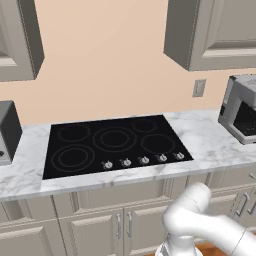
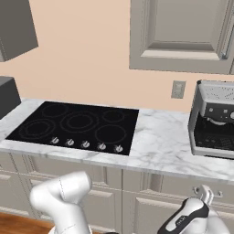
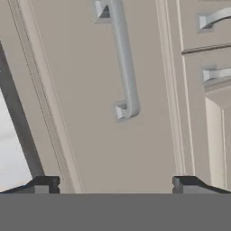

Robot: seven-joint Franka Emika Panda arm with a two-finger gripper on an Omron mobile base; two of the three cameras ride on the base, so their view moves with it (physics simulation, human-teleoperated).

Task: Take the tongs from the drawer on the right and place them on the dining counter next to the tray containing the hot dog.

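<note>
**Taupe cabinet fronts ahead, drawer not yet opened**

Taupe panelled cabinet fronts faced the arm. Going left to right in the left base view, a grey appliance (image 1: pixel 7 131) sat at the bench's left end, the black cooktop (image 1: pixel 114 144) lay inset in the marble bench (image 1: pixel 210 140), and a coffee machine (image 1: pixel 242 115) stood at the far right. Low down on the right, the jaws (image 3: pixel 115 185) stood wide apart and held nothing, aimed at a drawer with a bar handle (image 3: pixel 122 63). Further right in the hand view were two cabinet door handles; the drawer was shut (the tongs, presumably inside it, could not be seen).

The step in hand looked like the approach to the drawer. The next move would call for moving in to the drawer handle ahead, closing on it and pulling straight out.
</note>
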